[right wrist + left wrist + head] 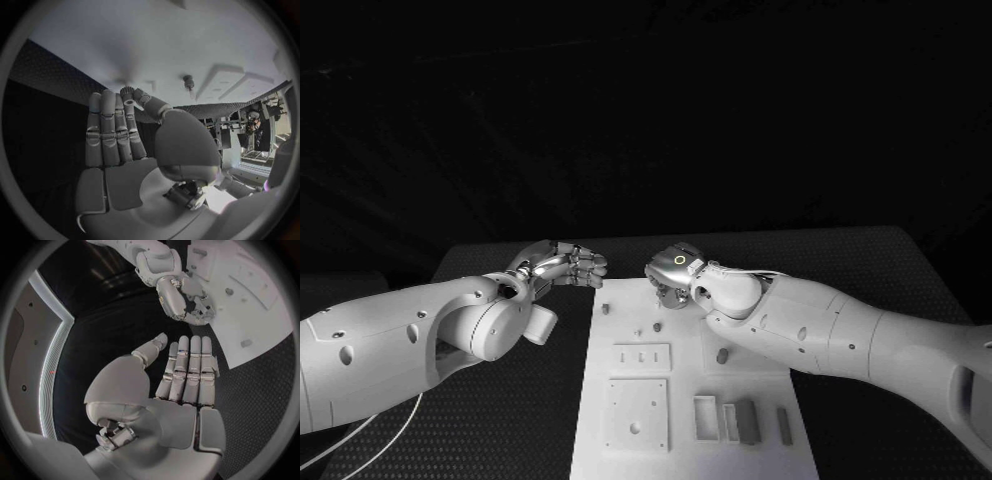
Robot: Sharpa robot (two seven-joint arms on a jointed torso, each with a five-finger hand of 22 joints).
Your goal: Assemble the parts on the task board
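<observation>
We see the left robot hand point(564, 268) held over the black counter point(516, 370) just off the far left corner of the task board point(692, 455), fingers straight and side by side, holding nothing. The right robot hand point(678, 272) hovers over the board's far edge, a small grey part pinched between thumb and finger. Grey parts point(737, 420) lie near the board's near right edge. Bare counter spreads on both sides.

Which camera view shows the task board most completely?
The head view shows the task board most completely: nearly its full length, with the grey parts near its close end. The left wrist view shows one slanted portion of it beyond the right hand. The right wrist view shows its surface close up, partly behind that hand.
</observation>
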